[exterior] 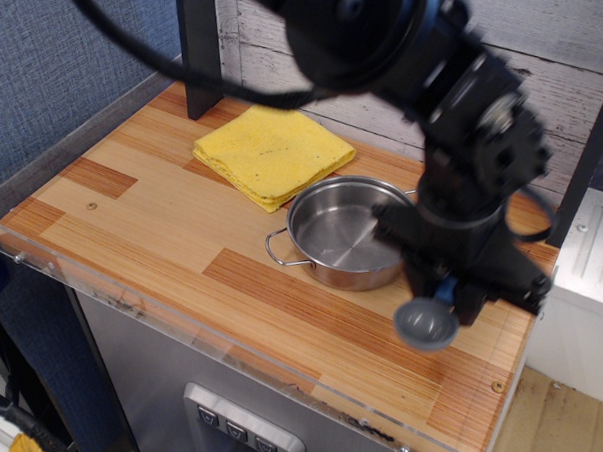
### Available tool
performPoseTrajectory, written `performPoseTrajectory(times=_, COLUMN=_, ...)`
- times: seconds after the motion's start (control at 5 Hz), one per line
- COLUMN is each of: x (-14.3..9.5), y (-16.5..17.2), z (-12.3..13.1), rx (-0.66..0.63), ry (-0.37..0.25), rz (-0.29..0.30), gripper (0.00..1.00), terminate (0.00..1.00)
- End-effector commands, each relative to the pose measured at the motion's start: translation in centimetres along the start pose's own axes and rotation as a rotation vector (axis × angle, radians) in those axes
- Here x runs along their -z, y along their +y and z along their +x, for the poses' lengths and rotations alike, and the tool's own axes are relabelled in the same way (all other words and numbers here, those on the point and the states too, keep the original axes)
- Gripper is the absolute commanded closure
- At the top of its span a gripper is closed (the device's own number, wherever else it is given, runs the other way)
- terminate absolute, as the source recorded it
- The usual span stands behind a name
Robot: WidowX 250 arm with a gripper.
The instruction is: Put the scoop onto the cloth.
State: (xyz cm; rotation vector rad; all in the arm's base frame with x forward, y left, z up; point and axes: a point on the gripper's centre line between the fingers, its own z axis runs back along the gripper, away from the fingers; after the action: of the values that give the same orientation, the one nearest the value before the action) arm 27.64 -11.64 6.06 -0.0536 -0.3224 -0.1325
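- The scoop (427,322) is held in the gripper (449,296), clamped by its light-blue handle, and is carried clear above the tabletop (161,230).
- The grey bowl of the scoop is seen hanging below the gripper, its rim tilted toward the camera.
- The gripper is positioned over the right part of the tabletop, just right of the steel pot (341,233).
- The pot is seen upright with nothing visible inside, one looped handle turned toward the front-left.
- The yellow cloth (275,155) is found folded flat at the back of the tabletop, behind the pot, its near corner just beside the pot's rim.
- The scoop and the cloth are kept well apart, with the pot between them.
- The black arm (419,61) is seen reaching down from the upper part of the view.
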Motion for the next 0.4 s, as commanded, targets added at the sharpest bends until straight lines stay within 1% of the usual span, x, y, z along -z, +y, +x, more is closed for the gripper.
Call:
performPoseTrajectory(times=0.0, x=-6.3, y=3.9, z=4.5, rx=0.057, ry=-0.102, rz=0.102, gripper=1.00, terminate=0.00)
performPoseTrajectory(times=0.2, x=-7.3, y=7.8, z=5.8, rx=-0.004, ry=-0.124, rz=0.133, gripper=1.00, terminate=0.00)
